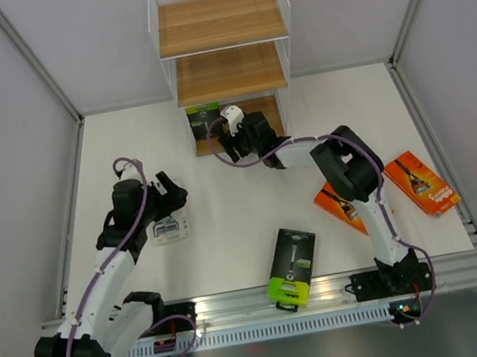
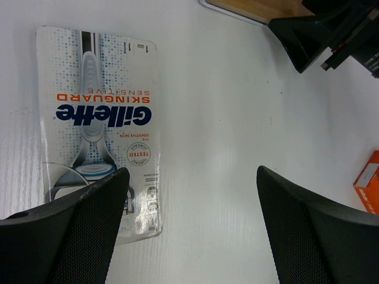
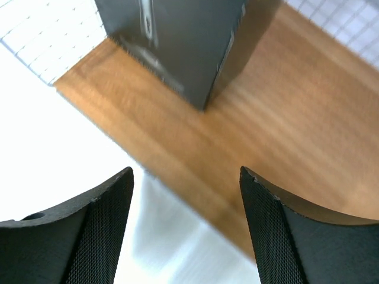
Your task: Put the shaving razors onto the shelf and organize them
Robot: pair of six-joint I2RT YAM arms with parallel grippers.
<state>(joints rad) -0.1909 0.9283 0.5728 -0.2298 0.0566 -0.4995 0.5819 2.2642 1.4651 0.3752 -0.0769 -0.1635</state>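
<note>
Closest to the lens we've got the left gripper, jaws wide apart and holding nothing, hanging over the table. The blister pack lies flat toward the finger on the left of the wrist view rather than centred between the two. If that pack is the next pick, we reckon the move is to slide over to one edge, then come down low and pinch across the card's thickness. It's thin, flat and slick, so a sloppy close would probably just skate it along the table. Over at the shelf, the right gripper is also parted and empty at the front lip of the bottom board. A black pack stands upright on that board just ahead of it, so we'd back straight out to avoid a finger tipping it. Out on the table, well apart from the shelf, lie the black-and-lime pack and two orange packs. Readable stuff: the blister says "Gillette", "SKINGUARD SENSITIVE", a small "FOR SENSITIVE SKIN" and a round seal with "TESTED", all upside down in the left wrist view. Print on the others is too small or blurred for us.
</note>
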